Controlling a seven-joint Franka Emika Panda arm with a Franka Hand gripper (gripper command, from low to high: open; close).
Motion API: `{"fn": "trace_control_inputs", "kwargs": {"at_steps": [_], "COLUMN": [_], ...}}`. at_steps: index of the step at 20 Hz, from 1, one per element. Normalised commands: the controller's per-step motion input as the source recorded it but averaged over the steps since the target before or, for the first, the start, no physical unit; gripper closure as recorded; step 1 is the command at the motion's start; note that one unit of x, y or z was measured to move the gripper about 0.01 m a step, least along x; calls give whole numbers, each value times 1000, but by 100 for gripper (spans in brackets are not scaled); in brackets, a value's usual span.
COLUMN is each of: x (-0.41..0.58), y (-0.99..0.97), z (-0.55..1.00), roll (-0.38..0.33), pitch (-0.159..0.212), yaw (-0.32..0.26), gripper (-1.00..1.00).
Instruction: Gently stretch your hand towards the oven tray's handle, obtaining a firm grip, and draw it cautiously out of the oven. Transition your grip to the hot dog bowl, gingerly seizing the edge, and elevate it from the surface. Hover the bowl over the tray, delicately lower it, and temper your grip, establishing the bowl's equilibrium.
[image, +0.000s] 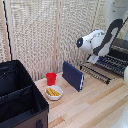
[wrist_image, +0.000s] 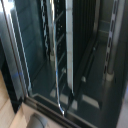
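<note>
Task status, as far as I can judge: still in the first step. In the exterior view the arm reaches toward the oven (image: 119, 52) at that view's right edge, and the hand (image: 91, 56) sits down by the open front, at the oven tray (image: 102, 67), whose dark bars stick out over the wooden table (image: 90, 107). Whether the tray is partly drawn or merely resting on the open door I cannot say. The wrist view is filled with the oven interior and blurred rack bars (wrist_image: 56, 55); the fingers are not discernible there, so I cannot tell if the claw is spread or closed, nor if it has the handle. The hot dog bowl (image: 54, 92) stands untouched on the table, well apart from the oven, near the red cup (image: 51, 78) and the dark blue slab (image: 73, 75), beside the black bin (image: 17, 95). Left to do, by my reckoning: grasp the handle if that is not yet done, finish the tray pull, then the whole bowl transfer.
</note>
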Motion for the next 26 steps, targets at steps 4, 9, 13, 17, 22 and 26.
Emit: {"fn": "trace_control_inputs", "kwargs": {"at_steps": [4, 9, 13, 17, 22, 26], "x": [74, 18, -1, -8, -62, -181], "y": [-379, -411, -396, -255, -111, -4], "z": [-108, -10, 0, 0, 0, 0], "roll": [-17, 3, 18, 14, -12, -61], "pitch": [0, 1, 0, 0, 0, -5], "yaw": [-41, -51, -55, -36, -30, -44], "gripper": [-100, -100, -100, 100, 100, 100]}}
